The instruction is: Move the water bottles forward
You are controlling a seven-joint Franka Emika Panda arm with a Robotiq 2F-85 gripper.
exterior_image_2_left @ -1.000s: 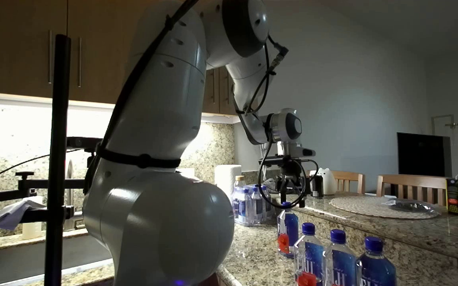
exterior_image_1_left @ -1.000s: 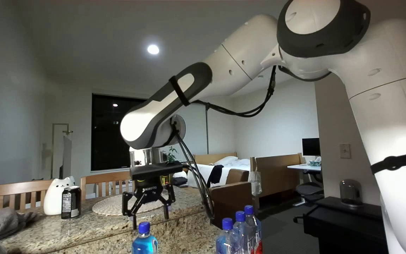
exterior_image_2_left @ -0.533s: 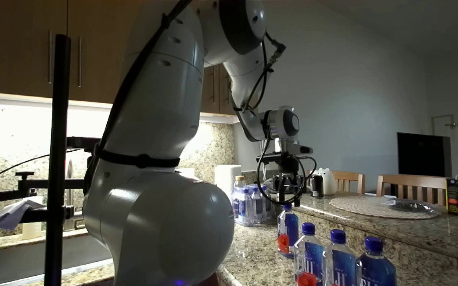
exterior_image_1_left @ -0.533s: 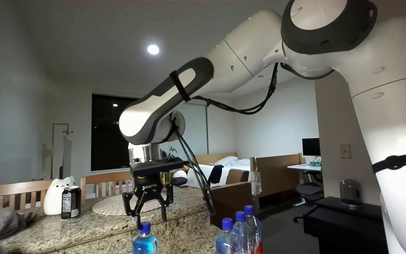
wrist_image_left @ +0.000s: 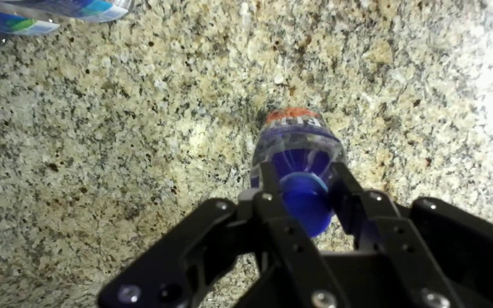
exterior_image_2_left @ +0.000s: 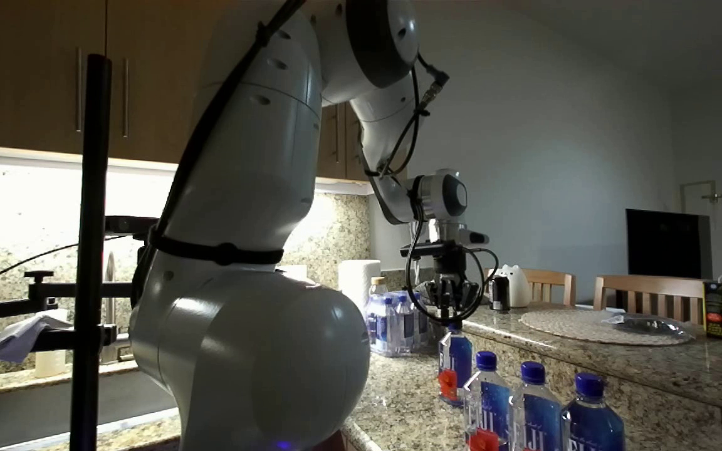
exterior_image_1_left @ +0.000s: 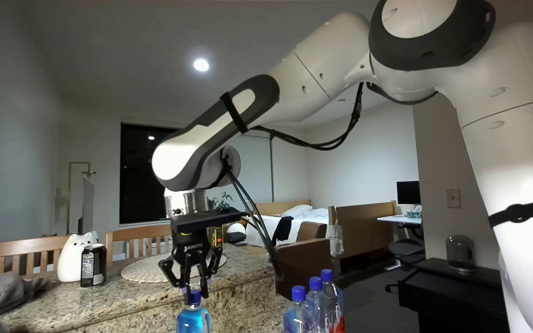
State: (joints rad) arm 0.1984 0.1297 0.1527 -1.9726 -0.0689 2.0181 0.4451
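The jaws of my gripper point(wrist_image_left: 304, 169) are shut on the blue cap of a clear water bottle point(wrist_image_left: 295, 139), one finger on each side, in the wrist view. That bottle stands upright on the lower granite counter, its red and blue label showing in an exterior view point(exterior_image_2_left: 455, 369). The fingertips come down around its cap in an exterior view point(exterior_image_1_left: 195, 296). Three more blue-capped water bottles stand in a row: a near one point(exterior_image_2_left: 486, 401), a middle one point(exterior_image_2_left: 533, 410) and an end one point(exterior_image_2_left: 591, 423). In an exterior view their lower parts are cut off.
A cluster of bottles point(exterior_image_2_left: 395, 329) stands farther back by a paper towel roll point(exterior_image_2_left: 358, 282). The raised granite ledge point(exterior_image_2_left: 577, 363) runs beside the bottles. On it are a black can point(exterior_image_1_left: 93, 266), a white cat figure point(exterior_image_1_left: 70, 259) and a woven mat point(exterior_image_2_left: 561, 326).
My gripper's fingers have drawn together around the cap. The bottle has shifted slightly right in both exterior views. The three other bottles have stayed put.
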